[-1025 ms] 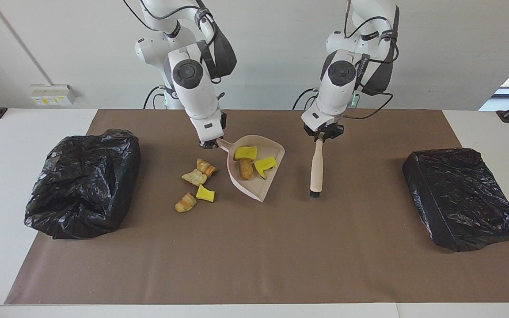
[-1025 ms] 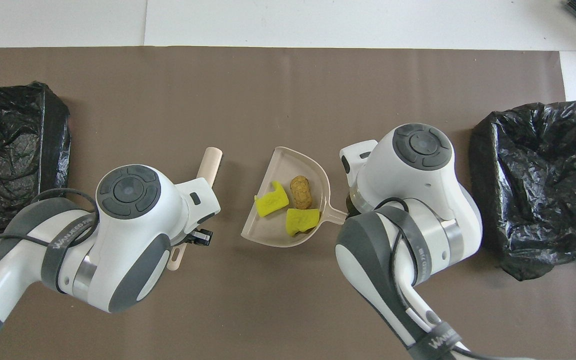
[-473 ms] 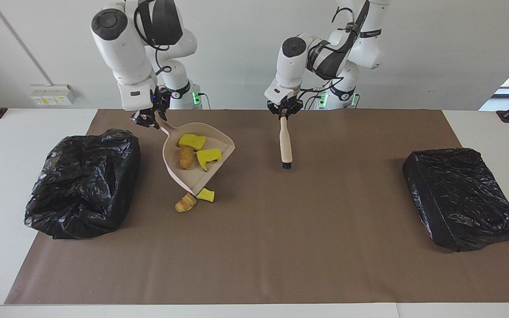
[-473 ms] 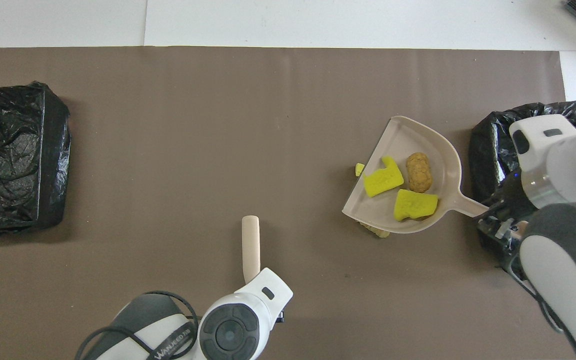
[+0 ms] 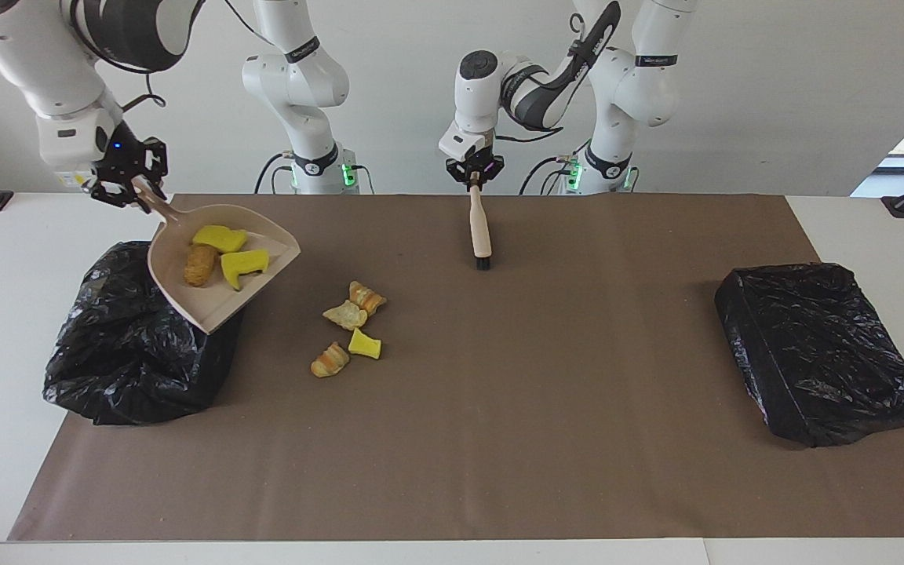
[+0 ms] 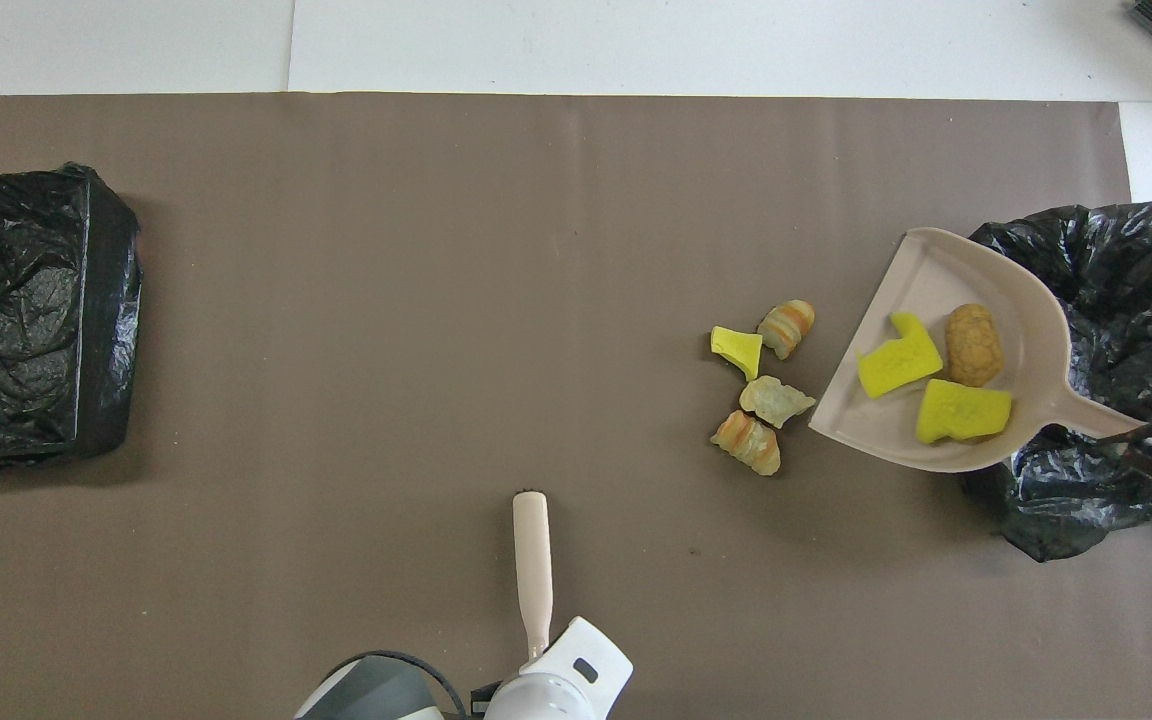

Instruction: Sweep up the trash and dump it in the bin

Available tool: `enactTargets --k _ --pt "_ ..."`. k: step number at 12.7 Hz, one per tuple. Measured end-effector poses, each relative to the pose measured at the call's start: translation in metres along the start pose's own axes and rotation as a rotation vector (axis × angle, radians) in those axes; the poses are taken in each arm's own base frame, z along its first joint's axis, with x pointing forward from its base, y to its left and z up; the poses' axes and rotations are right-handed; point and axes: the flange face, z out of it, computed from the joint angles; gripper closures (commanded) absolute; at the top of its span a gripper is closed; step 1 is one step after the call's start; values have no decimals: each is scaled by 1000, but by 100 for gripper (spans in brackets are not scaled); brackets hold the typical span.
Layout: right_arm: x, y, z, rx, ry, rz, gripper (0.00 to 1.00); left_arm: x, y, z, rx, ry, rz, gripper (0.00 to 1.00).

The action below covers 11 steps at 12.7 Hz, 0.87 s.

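My right gripper (image 5: pixel 138 190) is shut on the handle of the pale pink dustpan (image 5: pixel 213 308), held tilted in the air over the edge of the open black-bagged bin (image 5: pixel 118 353). The pan (image 6: pixel 936 275) carries three bits of trash: two yellow wedges (image 5: pixel 219 237) (image 5: pixel 242 265) and a brown lump (image 5: pixel 199 264). Several more bits lie on the brown mat beside the bin: a yellow wedge (image 5: pixel 364 344) and pastry lumps (image 5: pixel 329 359) (image 5: pixel 346 315) (image 5: pixel 366 297). My left gripper (image 5: pixel 474 180) is shut on the beige hand brush (image 5: pixel 481 231), which hangs bristles down near the robots' edge of the mat.
A closed black-bagged box (image 5: pixel 817 349) sits at the left arm's end of the table. The bin (image 6: pixel 1126 270) sits at the right arm's end. The brown mat (image 5: pixel 499 439) covers most of the white table.
My right arm has raised the loaded dustpan higher and carried it over the bin's edge, uncovering the loose bits. My left arm has drawn the brush back toward the robots.
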Motion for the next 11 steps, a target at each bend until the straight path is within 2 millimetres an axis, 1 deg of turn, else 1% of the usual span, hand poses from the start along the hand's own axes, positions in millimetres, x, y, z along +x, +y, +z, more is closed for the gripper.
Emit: enactTargets --k 1,2,4,5,7,8,9,11 --pt "-18 8 -2 -47 -33 -30 100 -8 3 2 -4 4 4 98" --pt "-27 13 -4 -80 -65 -53 100 -13 7 6 -12 10 7 91" --pt "-36 20 -8 -127 -104 -114 100 -21 14 14 -19 16 14 91" --pt "-39 22 -8 -145 -132 -147 100 -20 14 15 -21 17 14 91" --pt "-47 30 -2 -175 -202 -190 100 -18 14 14 -22 16 9 88" --pt "-49 35 4 -189 -235 -214 100 -15 14 13 -24 16 3 75" --pt "-49 38 11 -191 -278 -243 100 -10 12 11 -22 12 -9 66" --pt "-39 43 20 -199 -359 -299 100 7 9 0 -8 -1 -21 30"
